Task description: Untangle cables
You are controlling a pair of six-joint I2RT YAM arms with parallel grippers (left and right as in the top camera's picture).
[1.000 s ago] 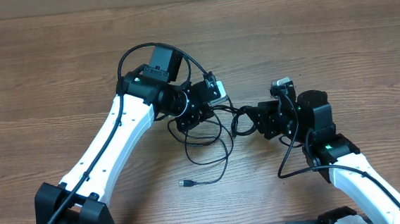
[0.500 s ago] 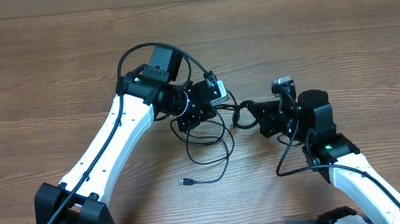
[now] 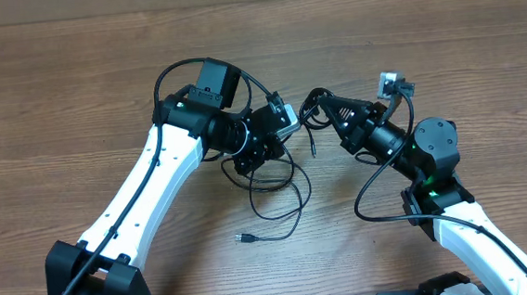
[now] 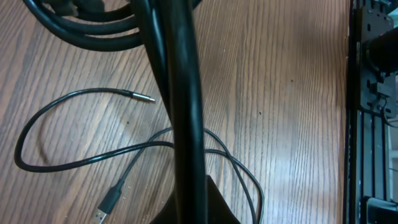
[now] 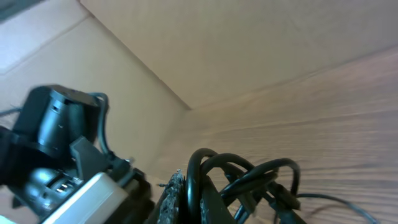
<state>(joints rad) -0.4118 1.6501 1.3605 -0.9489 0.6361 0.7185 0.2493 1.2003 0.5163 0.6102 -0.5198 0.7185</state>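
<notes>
The black cables point(image 3: 280, 191) lie in loose loops on the wooden table point(image 3: 74, 96), and one USB plug point(image 3: 244, 238) rests near the front. My left gripper point(image 3: 277, 139) is shut on one cable strand; in the left wrist view that strand point(image 4: 183, 106) runs straight up from the left gripper point(image 4: 196, 210). My right gripper point(image 3: 328, 113) is tilted upward and shut on a bunched knot of cable loops point(image 3: 314, 105). In the right wrist view those loops point(image 5: 261, 177) arch out of the right gripper point(image 5: 214, 199). A short taut stretch joins the two grips.
A loose cable end with a metal tip point(image 4: 147, 98) and a USB plug point(image 4: 106, 205) lie on the wood below the left wrist. The left arm's wrist point(image 5: 62, 143) is close beside the right gripper. The arms' own thick wires point(image 3: 378, 191) hang near the right arm.
The right gripper closed on the knot, then lifted and swung it toward the far side with its wrist tilted up. The loops on the table shifted slightly. The left arm held still.
</notes>
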